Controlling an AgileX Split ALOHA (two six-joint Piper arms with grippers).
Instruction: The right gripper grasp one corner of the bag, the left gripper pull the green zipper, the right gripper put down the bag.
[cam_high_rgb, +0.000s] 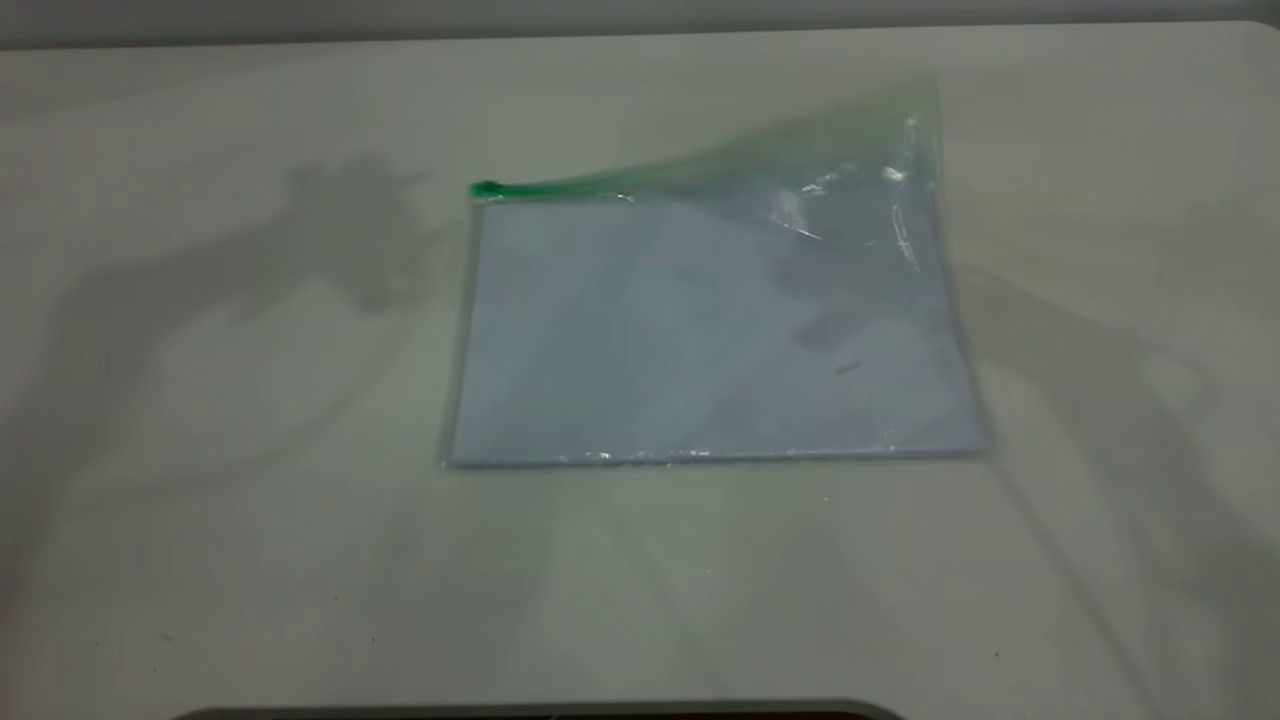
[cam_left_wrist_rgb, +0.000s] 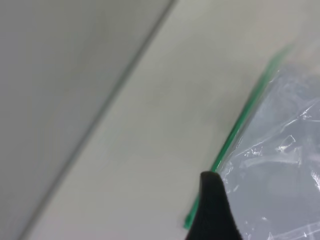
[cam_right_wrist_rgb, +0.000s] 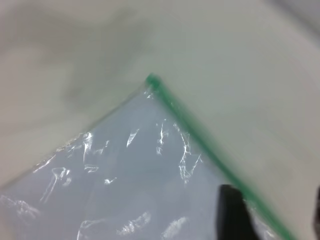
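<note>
The bag lay on the counter, green zipper up top, and my left gripper was open, the right one opening.

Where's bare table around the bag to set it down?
Bare table left of the bag, in front of it, and right of it. Tightest behind the green zipper, where the bag's far right corner stands lifted.

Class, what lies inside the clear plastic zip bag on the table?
White paper sheets fill the flat, clear plastic bag with its green zipper. How many sheets, or anything beneath them, is hidden.
</note>
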